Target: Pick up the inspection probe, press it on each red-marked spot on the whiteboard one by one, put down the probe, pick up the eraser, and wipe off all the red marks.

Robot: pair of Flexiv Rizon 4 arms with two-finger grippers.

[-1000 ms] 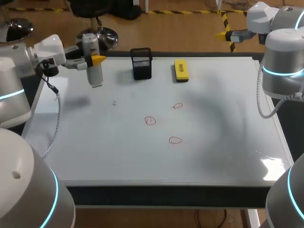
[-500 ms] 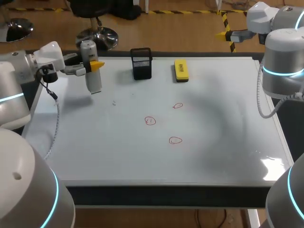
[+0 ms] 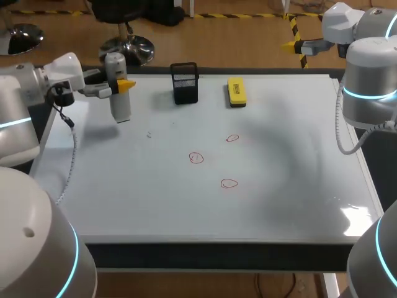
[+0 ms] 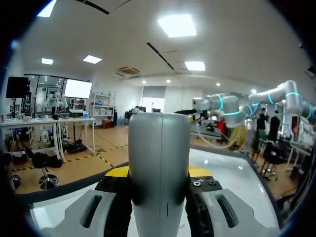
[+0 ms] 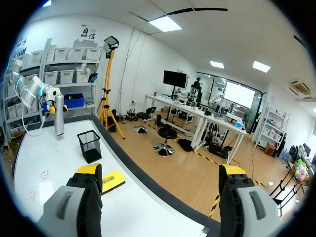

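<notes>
The inspection probe [image 3: 121, 107], a grey cylinder, stands upright over the far left corner of the whiteboard [image 3: 279, 180]. The left gripper [image 4: 158, 174] holds it at mid-height. The fingers [image 3: 126, 82] are clamped on the probe from two sides, and the left wrist view shows a yellow tip pressed against each flank of the cylinder. The left arm enters from the left edge of the bench [image 3: 217, 257].

The three red marks lie near the middle of the whiteboard, well apart from the probe: one farthest back [image 3: 232, 138], one to its left and nearer [image 3: 196, 158], and one nearest the front [image 3: 229, 183].

The eraser [image 3: 236, 91], a yellow block, lies flat along the far edge of the whiteboard. A black mesh holder [image 3: 185, 82] stands just left of it, between the eraser and the probe.

The right gripper [image 5: 160, 173] is positioned beyond the far right corner of the whiteboard. Its fingers are wide apart with nothing between them.
</notes>
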